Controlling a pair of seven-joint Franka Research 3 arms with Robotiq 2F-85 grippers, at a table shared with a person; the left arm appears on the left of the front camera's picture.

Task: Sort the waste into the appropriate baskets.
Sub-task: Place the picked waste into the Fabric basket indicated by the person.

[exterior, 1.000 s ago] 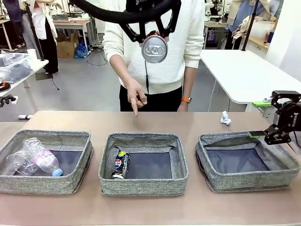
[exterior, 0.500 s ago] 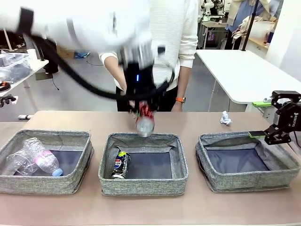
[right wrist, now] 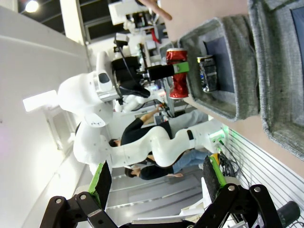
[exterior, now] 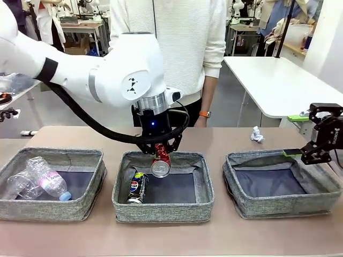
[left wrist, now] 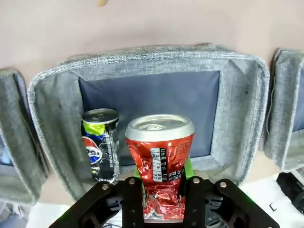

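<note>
Over middle basket, left hand grips crushed red can

Crushed red can: dented, held in my left claw, hanging over the middle basket. Dark blue-black logo can: lying in that basket's left side. Clear bottle with blue cap and clear plastic cup: left basket. Crumpled white paper wad: on the surface behind the right basket.

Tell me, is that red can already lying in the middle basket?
Not yet. The crushed red can hangs above the middle basket, pinched in the left gripper; the dark blue-black logo can already lies inside.
</note>
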